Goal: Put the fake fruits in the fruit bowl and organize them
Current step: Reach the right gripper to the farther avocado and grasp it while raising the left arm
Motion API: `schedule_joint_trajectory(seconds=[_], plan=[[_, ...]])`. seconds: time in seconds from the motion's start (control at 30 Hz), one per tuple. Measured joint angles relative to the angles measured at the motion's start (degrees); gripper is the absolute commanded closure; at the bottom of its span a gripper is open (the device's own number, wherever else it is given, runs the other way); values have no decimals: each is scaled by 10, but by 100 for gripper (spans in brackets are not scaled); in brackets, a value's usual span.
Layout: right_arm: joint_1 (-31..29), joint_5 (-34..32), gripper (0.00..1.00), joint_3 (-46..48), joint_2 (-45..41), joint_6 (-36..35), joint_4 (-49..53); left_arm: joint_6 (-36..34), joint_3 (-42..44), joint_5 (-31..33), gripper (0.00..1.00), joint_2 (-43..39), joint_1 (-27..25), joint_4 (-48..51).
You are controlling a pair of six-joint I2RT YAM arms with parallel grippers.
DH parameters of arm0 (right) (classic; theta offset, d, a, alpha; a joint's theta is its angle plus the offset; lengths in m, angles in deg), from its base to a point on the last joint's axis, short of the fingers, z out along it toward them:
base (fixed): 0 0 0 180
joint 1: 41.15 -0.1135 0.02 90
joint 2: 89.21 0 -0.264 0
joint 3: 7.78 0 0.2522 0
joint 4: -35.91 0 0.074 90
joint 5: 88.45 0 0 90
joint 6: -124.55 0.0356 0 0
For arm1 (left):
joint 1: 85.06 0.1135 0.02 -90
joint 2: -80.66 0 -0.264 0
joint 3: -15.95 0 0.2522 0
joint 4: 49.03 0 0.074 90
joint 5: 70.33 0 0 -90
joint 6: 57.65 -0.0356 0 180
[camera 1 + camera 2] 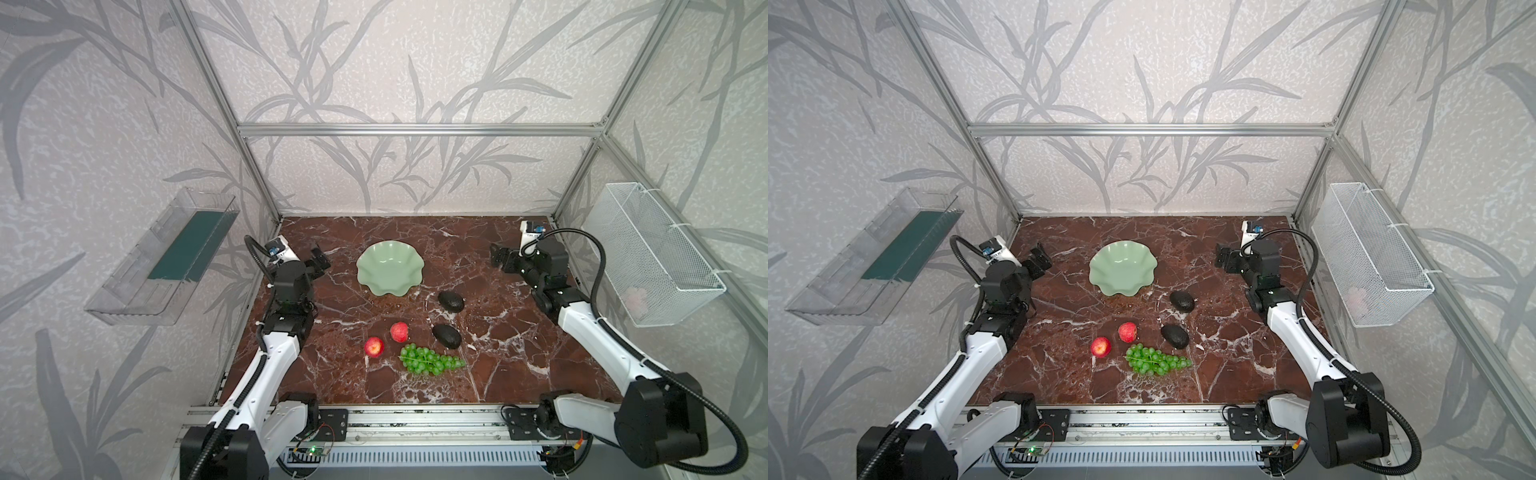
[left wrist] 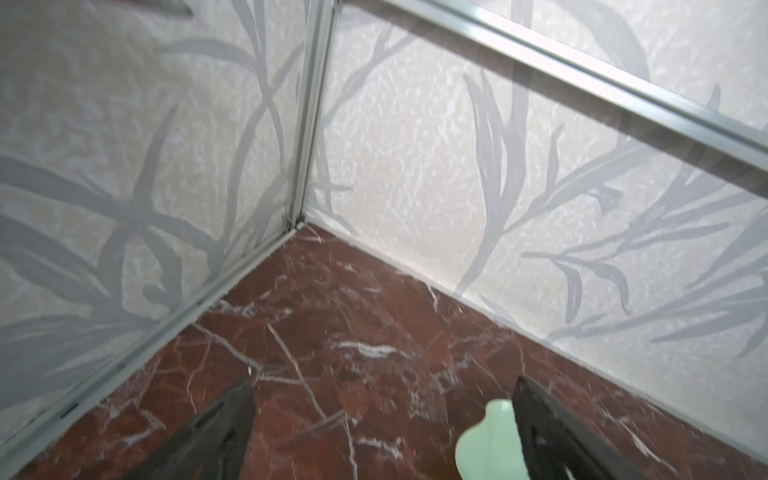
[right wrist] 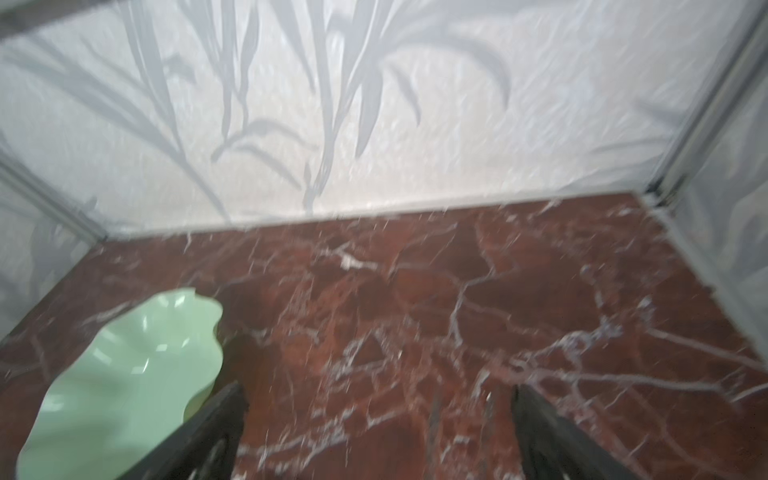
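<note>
Start step: left gripper [image 1: 320,259] and right gripper [image 1: 496,255], both open and empty, flank the bare bowl [image 1: 390,270]; next, right likely descends on the avocado [image 1: 451,301] nearest it.

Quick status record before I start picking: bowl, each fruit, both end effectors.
fruit bowl: empty, on table, far centre
far avocado: on table, just right of and in front of bowl
near avocado: on table, in front of far avocado
right peach: on table
left peach: on table, close beside right peach
grapes: on table, nearest the front edge
left end effector: open, empty, left of bowl
right end effector: open, empty, right of bowl
</note>
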Motion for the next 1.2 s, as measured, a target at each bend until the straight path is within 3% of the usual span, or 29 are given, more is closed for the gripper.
schedule_joint_trajectory(seconds=[0.1, 0.33, 0.9, 1.2], plan=[[-44, 19, 3, 0, 3, -22, 83, 16, -24, -13, 4, -9, 0, 70], [-148, 18, 3, -21, 39, -82, 170, 39, -29, -37, 3, -40, 0, 135], [-197, 8, 17, -128, 258, -128, 221, 51, -30, -71, 3, -38, 2, 180], [-204, -18, 46, -138, 287, -125, 233, 59, -30, -75, 4, -39, 2, 204]])
